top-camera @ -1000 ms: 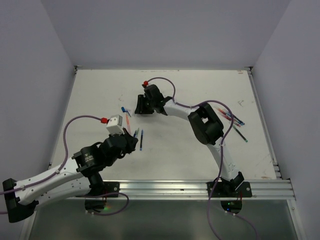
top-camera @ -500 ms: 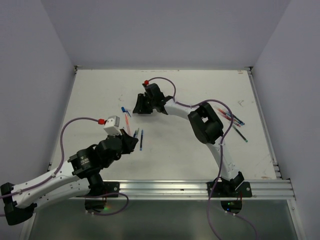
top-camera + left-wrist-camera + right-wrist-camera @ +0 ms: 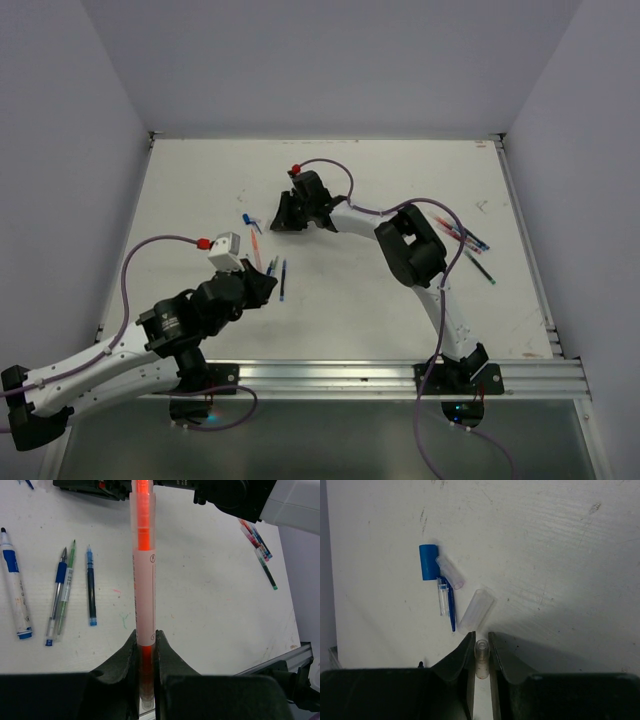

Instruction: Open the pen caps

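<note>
My left gripper (image 3: 145, 635) is shut on the lower end of an orange pen (image 3: 143, 570) with a pale barrel, which points away towards the right arm. In the top view the left gripper (image 3: 263, 284) is at the near left and the pen (image 3: 256, 250) slants up from it. My right gripper (image 3: 480, 637) is shut on a small clear pen cap (image 3: 481, 656), just above the table. In the top view the right gripper (image 3: 281, 216) is a little beyond the pen's tip. Loose on the table before it lie a blue cap (image 3: 429, 562), a clear cap (image 3: 477, 609) and a blue clip cap (image 3: 448, 602).
Left of the held pen lie a white and blue marker (image 3: 15, 597), a blue-grip pen (image 3: 56, 597), a green pen (image 3: 65, 592) and a short blue pen (image 3: 90, 586). Several more pens (image 3: 463, 238) lie at the right of the table.
My left arm has barely moved, with the orange pen in it. The right gripper has barely shifted.
</note>
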Motion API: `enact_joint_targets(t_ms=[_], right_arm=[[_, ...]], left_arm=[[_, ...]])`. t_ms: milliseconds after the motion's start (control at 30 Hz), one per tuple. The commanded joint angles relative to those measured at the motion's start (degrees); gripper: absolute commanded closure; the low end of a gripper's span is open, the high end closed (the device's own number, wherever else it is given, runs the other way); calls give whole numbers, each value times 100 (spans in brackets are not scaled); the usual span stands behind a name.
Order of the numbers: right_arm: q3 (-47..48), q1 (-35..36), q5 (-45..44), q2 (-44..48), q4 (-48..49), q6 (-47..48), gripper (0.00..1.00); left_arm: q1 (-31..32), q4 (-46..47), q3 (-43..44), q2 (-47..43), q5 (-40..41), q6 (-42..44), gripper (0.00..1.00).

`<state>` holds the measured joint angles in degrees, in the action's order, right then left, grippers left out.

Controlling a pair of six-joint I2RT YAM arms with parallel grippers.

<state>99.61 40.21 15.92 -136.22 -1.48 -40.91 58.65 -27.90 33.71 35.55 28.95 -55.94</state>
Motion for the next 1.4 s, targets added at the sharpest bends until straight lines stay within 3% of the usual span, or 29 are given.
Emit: enact_joint_targets(t_ms=[0,167,333,433,567,733,900,1100,1200,1300,1367], right_arm=[[-144,-4,-239,175,-89,153,79],[-91,-4,-300,193,-239,223,65],[-214,5,-520,316,-318,276,63],[242,-13,-450,36,-897,399,63],[-336,-13,-529,438,-205,267,62],[-301,-22,-835,605,-468,478,62],[-925,-153,-1328,1703,-800,636,62],[-1576,-223,-2277,3335,-1574,1689,62],[-1988,-600,-2366,3943,-1935,1639,61],[-2691,-1495,-1622,4479,-2023,1193,39],[-3313,-2252,-954,4718,-1683,1146,33]], left_arm=[[15,188,-119,13,5,-13,100],[15,224,-172,-13,5,-31,100],[14,285,-190,31,-21,-31,100],[15,312,-190,57,-30,-13,100],[15,338,-207,83,-39,-13,100],[15,583,-286,294,-240,13,100],[15,1075,-462,724,-442,92,100],[15,1655,-401,1621,-610,233,100],[15,2016,-392,2051,-706,329,100],[6,2175,-252,2682,-707,470,100],[-3,2192,-76,2948,-645,549,100]])
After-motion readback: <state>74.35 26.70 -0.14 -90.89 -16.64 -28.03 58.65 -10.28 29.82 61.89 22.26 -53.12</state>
